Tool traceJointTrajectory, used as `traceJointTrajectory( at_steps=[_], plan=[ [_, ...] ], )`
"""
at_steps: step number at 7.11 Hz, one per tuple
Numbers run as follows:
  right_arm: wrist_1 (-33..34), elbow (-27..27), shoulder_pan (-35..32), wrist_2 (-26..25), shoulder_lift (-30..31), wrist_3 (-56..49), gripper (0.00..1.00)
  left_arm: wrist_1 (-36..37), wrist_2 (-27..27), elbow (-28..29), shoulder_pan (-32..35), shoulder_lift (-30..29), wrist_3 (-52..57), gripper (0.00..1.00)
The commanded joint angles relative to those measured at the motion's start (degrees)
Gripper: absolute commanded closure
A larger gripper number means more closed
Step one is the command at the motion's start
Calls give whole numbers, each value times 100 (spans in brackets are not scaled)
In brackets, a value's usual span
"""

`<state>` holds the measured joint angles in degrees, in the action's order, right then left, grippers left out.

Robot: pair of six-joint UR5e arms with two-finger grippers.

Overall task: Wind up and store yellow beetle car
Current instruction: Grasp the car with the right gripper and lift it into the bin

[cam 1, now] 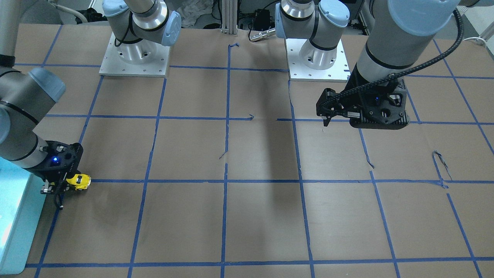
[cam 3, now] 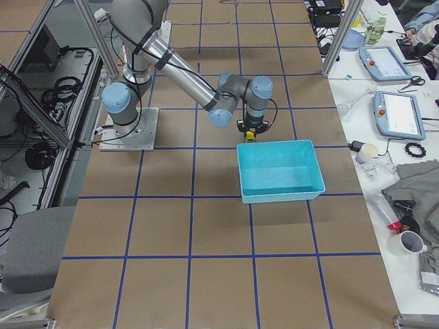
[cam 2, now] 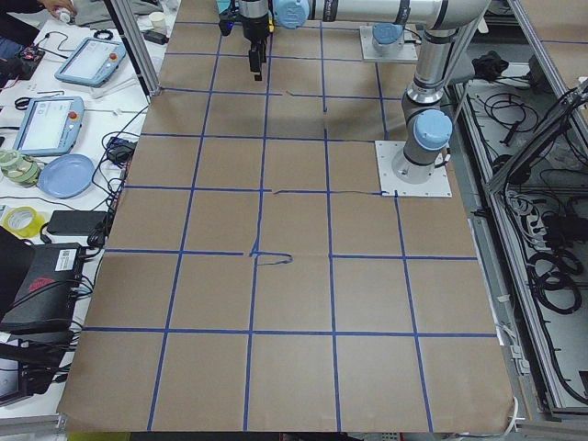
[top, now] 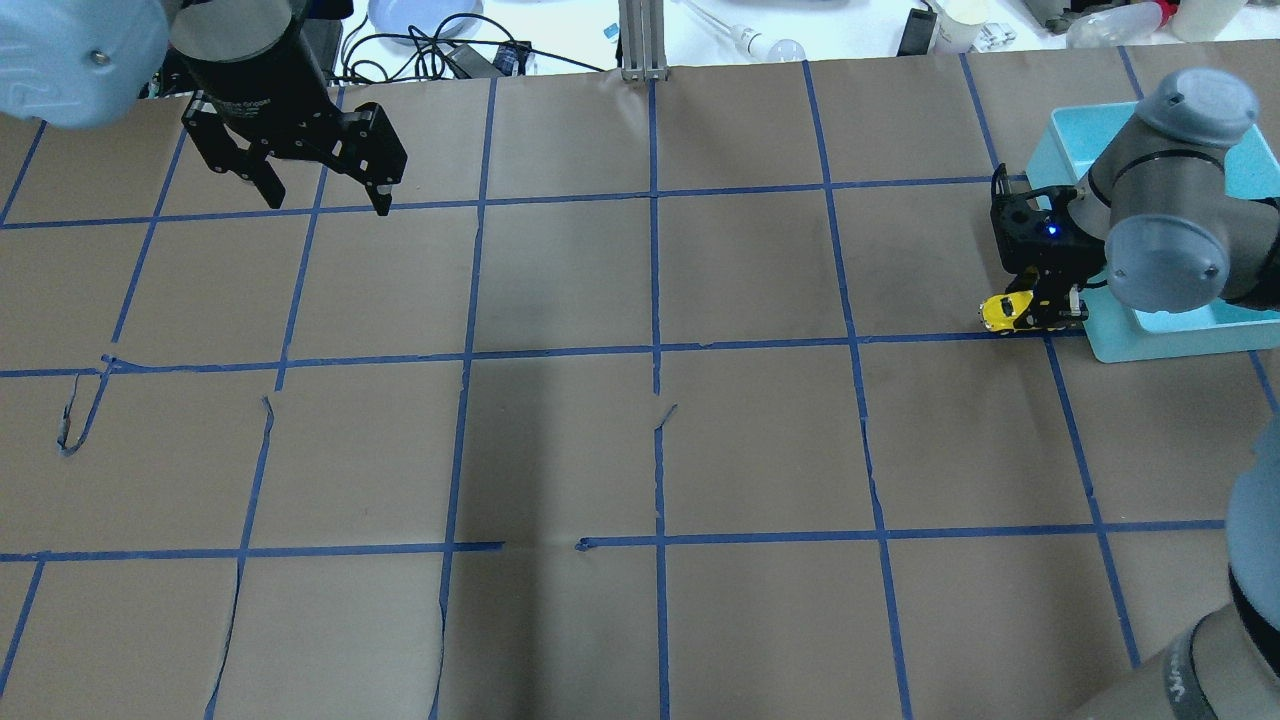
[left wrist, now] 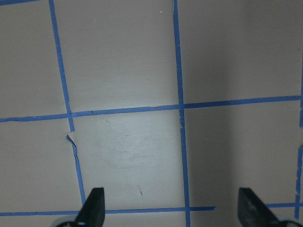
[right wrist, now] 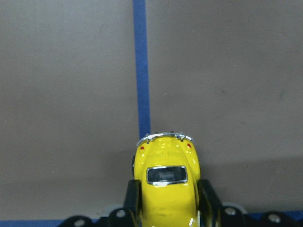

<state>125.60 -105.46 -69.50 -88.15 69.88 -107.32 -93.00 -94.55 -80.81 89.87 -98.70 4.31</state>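
Note:
The yellow beetle car (right wrist: 165, 182) is tiny and glossy, with a dark window and a silver bumper. My right gripper (right wrist: 166, 201) is shut on its sides and holds it low over the brown paper, right beside the teal bin (top: 1150, 345). The car also shows in the overhead view (top: 1006, 311), the front-facing view (cam 1: 78, 181) and the exterior right view (cam 3: 250, 136). I cannot tell whether its wheels touch the paper. My left gripper (top: 326, 198) is open and empty, high over the far left of the table, with its fingertips (left wrist: 93, 205) wide apart.
The teal bin (cam 3: 281, 171) stands at the table's right end, and its inside looks bare. The table (top: 640, 450) is covered in brown paper with a blue tape grid and some torn tape. Cables and a plate (top: 420, 15) lie beyond the far edge.

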Motion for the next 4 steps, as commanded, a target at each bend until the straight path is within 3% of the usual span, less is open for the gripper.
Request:
traceJointTrajectory(
  at_steps=[1, 2, 3, 4],
  plan=[
    [-1518, 1002, -29, -139, 726, 342, 100, 1, 7, 12, -66, 35, 0, 0],
    [-2287, 2010, 6, -463, 503, 169, 100, 1, 15, 4, -83, 44, 0, 0],
    [-2320, 2455, 111, -544, 39, -207, 100, 1, 24, 3, -84, 44, 0, 0],
    [-2286, 2460, 625, -406, -357, -715, 100, 1, 24, 3, -92, 53, 0, 0]
  ],
)
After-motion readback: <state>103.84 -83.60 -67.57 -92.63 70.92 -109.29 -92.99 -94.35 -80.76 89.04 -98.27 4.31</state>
